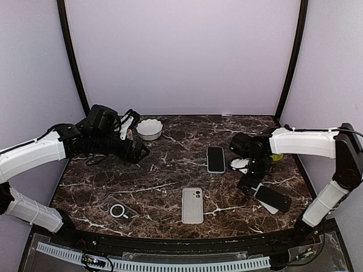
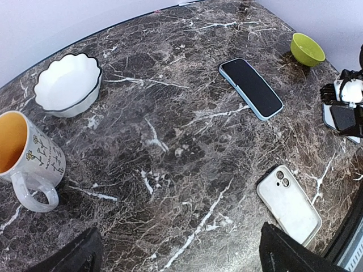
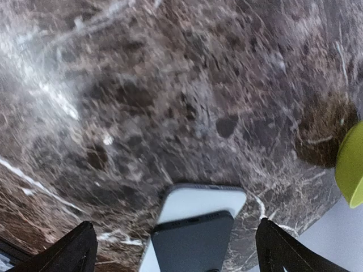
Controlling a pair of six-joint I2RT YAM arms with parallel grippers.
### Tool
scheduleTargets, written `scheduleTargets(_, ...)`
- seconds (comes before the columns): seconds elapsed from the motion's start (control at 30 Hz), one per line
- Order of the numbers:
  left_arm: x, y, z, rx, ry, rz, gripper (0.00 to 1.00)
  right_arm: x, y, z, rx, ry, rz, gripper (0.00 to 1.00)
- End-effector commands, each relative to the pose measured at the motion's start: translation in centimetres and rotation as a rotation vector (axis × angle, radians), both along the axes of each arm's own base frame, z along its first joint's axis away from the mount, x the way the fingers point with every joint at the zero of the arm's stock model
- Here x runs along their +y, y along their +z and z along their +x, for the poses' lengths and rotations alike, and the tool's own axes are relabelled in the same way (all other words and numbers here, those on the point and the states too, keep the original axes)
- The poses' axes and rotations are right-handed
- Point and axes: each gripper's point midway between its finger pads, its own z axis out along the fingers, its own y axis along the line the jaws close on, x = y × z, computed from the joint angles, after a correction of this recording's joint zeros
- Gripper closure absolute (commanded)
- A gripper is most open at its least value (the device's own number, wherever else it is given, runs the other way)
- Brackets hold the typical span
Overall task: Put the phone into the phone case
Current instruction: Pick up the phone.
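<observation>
Jaws on the right gripper (image 3: 176, 226) stand wide apart with nothing clamped. Between its two fingers in the wrist view, the dark phone (image 3: 191, 241) lies flat on top of a pale slab (image 3: 201, 203) that sticks out beyond its end. Whether that slab is a case I cannot tell. A green bowl (image 3: 351, 164) sits near, by the table's right edge.

Jaws on the left gripper (image 2: 178, 243) are likewise spread and empty. It hangs above the back left of the table, with a mug (image 2: 31, 158) and a scalloped white bowl (image 2: 68, 84) close by.

Mid-table lies a phone in a light blue case (image 1: 215, 159), screen up. Nearer the front edge a whitish phone case (image 1: 192, 205) rests back up, and left of it lies a clear case with a ring (image 1: 119, 211).

All of these rest on a dark brown marble-patterned tabletop (image 1: 170, 175) veined in white. Pale lilac walls (image 1: 181, 51) close in the back and sides, with black posts (image 1: 71, 56) at the back corners.
</observation>
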Motion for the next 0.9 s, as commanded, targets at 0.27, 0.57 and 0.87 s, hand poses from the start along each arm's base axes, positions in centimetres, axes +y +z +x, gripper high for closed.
scheduleTargets(0.27,0.6,1.1,-1.3,-0.009,-0.070,-0.038,0.01,-6.1,-1.0,-3.0,0.073,-0.010,0.049,0.02)
scheduleTargets(0.57,0.0,0.5,-1.6,0.028,-0.093,-0.055,0.01,-7.9,-2.1,-3.0,0.121,-0.032,0.087,0.02)
scheduleTargets(0.87,0.1,0.8,-1.8,0.020,-0.100,-0.054,0.01,-9.3,-4.2,-4.3,0.151,-0.024,0.063,0.02)
